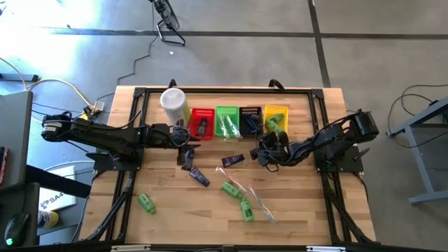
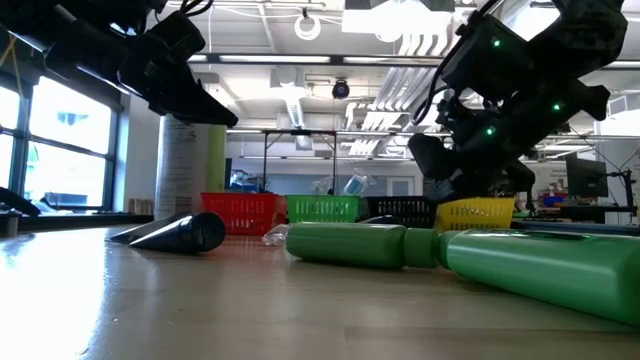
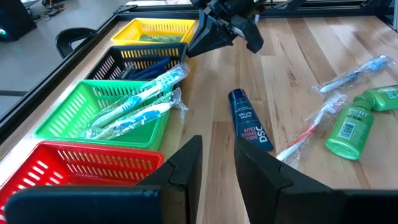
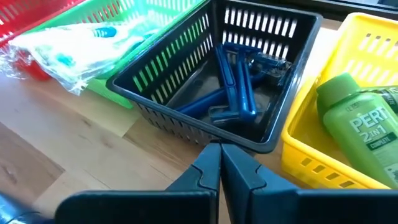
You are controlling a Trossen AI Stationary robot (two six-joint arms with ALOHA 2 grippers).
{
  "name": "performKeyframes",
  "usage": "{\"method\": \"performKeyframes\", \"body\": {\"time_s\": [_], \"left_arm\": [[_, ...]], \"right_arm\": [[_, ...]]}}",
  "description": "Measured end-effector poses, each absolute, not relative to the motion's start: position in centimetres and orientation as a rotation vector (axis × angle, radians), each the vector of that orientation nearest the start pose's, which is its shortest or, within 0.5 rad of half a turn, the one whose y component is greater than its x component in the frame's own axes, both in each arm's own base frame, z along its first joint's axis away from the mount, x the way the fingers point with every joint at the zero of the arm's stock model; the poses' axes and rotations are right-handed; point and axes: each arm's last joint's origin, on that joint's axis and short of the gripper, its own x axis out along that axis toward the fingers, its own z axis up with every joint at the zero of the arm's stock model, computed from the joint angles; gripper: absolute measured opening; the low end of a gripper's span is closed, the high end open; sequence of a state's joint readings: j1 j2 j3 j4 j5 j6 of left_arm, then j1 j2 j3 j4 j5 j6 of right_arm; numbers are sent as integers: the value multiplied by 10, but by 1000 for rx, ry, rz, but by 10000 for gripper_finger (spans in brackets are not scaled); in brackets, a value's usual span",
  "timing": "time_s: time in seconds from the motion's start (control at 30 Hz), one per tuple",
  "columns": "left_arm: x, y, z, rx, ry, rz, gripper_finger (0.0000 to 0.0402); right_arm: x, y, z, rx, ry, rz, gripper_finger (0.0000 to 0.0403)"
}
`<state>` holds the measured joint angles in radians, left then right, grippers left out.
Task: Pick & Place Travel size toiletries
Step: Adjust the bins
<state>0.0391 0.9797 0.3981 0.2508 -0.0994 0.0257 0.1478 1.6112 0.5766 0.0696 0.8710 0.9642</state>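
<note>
Your left gripper (image 3: 214, 165) sits in front of the red basket (image 1: 201, 123), fingers a little apart with nothing between them that you can see. Your right gripper (image 4: 220, 167) hovers at the near wall of the black basket (image 4: 249, 74), fingers pressed together and empty. Sorted so far: blue razors (image 4: 239, 93) in the black basket, wrapped toothbrushes (image 3: 140, 102) in the green basket (image 3: 81, 115), two green bottles (image 4: 360, 127) in the yellow basket (image 4: 311, 158), and something dark in the red one, too small to name from above. On the table itself: a dark blue tube (image 3: 249, 121) ahead of your left fingers, another dark tube (image 1: 199, 176) nearer the front, green bottles (image 1: 238, 199) mid-table with one more (image 1: 145, 203) off to the left front, and loose wrapped toothbrushes (image 3: 351, 74) among them. Risks as I judge them: the tube lies flat and slick, so a shallow pinch could skid it toward the green basket; the toothbrush wrap overhangs that basket's edge and may snag a passing finger, dragging the brushes out. The white canister (image 1: 173, 105) stands just behind your left arm; a wide swing could tip it. Both grippers work close around the basket row, so mind a crossing path.
</note>
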Motion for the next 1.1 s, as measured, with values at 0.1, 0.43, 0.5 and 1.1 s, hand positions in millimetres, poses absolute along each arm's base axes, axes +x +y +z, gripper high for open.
{"method": "performKeyframes", "body": {"time_s": [0.1, 0.43, 0.5, 1.1], "left_arm": [[202, 11, 207, 35, 332, 130, 88], [202, 11, 207, 35, 333, 130, 88], [202, 11, 207, 35, 332, 130, 88], [202, 11, 207, 35, 332, 131, 88]], "right_arm": [[256, 16, 115, 399, 471, -977, 2], [257, 22, 127, 499, 518, -836, 2], [256, 25, 136, 499, 522, -780, 2], [229, -1, 153, 453, 581, -967, 2]]}}
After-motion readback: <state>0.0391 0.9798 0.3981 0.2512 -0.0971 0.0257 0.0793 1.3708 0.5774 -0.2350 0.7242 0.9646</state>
